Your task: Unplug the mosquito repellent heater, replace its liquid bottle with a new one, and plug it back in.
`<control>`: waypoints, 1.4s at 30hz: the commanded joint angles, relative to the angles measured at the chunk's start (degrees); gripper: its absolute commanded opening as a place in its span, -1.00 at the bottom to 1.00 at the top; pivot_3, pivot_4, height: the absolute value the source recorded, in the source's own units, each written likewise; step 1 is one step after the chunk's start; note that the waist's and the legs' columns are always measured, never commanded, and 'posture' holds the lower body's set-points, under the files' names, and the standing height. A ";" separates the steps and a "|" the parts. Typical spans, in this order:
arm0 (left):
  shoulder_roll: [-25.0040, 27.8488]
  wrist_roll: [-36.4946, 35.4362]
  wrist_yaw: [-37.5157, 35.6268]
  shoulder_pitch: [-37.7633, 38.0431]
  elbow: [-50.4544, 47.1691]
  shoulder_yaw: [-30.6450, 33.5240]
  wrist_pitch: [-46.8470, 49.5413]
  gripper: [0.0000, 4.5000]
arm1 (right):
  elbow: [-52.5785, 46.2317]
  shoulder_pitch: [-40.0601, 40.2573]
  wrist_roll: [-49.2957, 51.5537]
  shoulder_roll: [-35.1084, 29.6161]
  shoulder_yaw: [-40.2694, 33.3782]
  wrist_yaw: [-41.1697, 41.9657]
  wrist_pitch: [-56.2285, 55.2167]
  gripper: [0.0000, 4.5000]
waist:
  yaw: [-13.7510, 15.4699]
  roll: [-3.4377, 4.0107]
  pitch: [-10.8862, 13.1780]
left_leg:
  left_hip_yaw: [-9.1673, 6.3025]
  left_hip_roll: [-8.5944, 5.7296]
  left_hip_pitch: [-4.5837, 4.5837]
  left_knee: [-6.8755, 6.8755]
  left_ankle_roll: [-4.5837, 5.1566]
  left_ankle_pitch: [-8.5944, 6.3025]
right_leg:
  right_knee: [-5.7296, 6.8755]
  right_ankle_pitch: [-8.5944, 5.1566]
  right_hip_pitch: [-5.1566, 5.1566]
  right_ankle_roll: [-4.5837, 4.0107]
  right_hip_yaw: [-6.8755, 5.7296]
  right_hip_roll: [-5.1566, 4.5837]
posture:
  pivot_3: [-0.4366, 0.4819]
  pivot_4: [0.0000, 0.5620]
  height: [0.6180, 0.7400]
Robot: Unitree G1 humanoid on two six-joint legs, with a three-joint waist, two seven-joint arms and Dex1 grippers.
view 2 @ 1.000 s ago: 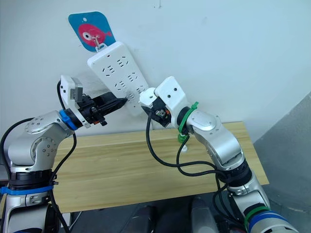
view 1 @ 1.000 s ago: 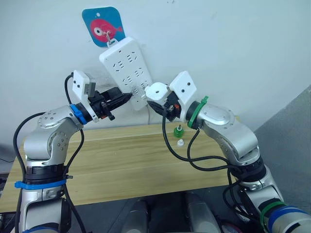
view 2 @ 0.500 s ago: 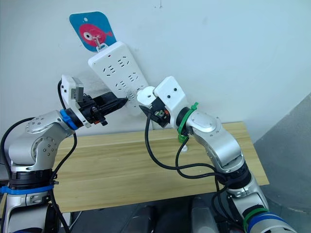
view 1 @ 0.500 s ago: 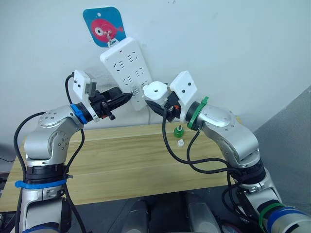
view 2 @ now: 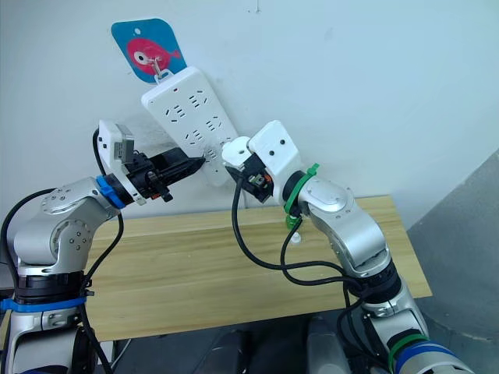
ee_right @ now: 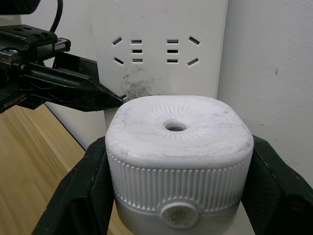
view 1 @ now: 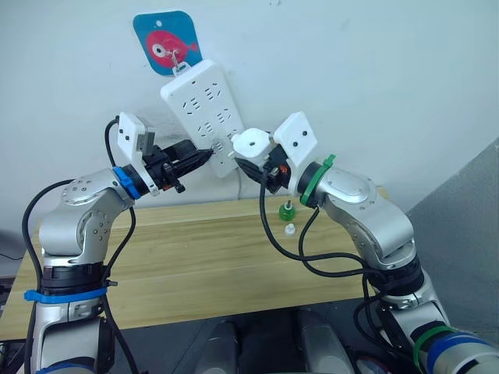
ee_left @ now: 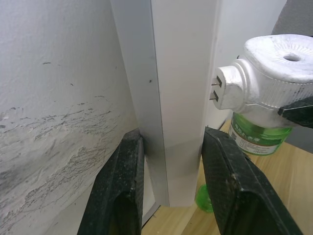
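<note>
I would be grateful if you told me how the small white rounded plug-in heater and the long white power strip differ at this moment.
The small white rounded plug-in heater is compact, with bare prongs; the long white power strip is flat and lined with sockets. The heater sits in the right pincer, carrying a green bottle; the strip hangs tilted on the wall, its lower end between the left pincer fingers. Both are white plastic.

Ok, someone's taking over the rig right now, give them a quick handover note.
Left hand: clamped on the power strip's lower end, steadying it against the wall.
Right hand: gripping the mosquito repellent heater, green bottle fitted.
Prongs face the strip, just short of it, not inserted.
Another green bottle and a small clear cap are on the table.
Still to do: plug it in.
</note>
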 commanded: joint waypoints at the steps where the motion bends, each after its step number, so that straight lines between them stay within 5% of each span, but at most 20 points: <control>1: 0.12 0.53 -0.47 0.17 -1.02 -1.53 -0.20 -0.40 | -1.09 -1.04 -0.64 0.47 -0.60 -0.20 -1.16 0.33 | 0.00 0.00 0.00 | 0.00 0.00 0.00 0.00 0.00 0.00 | 0.00 0.00 0.00 0.00 0.00 0.00 | -0.22 -0.19 1.00; 22: 0.06 0.36 -0.70 0.07 -1.06 -1.75 0.05 -0.40 | 0.57 -2.50 -2.34 3.90 0.60 -0.67 -1.69 0.33 | -0.02 0.00 0.00 | 0.01 0.01 0.01 0.00 0.00 0.00 | 0.01 0.00 -0.01 0.00 0.01 0.00 | -0.23 -0.19 1.00; 42: -0.81 -1.26 -0.19 0.71 -3.54 -1.31 2.88 -0.40 | 15.83 -6.53 -6.17 10.21 1.68 -0.91 -8.29 0.33 | -0.83 0.01 -0.03 | 0.15 0.10 0.40 -0.01 -0.03 0.02 | 0.20 0.09 0.14 -0.15 0.06 0.06 | -0.20 -0.21 1.00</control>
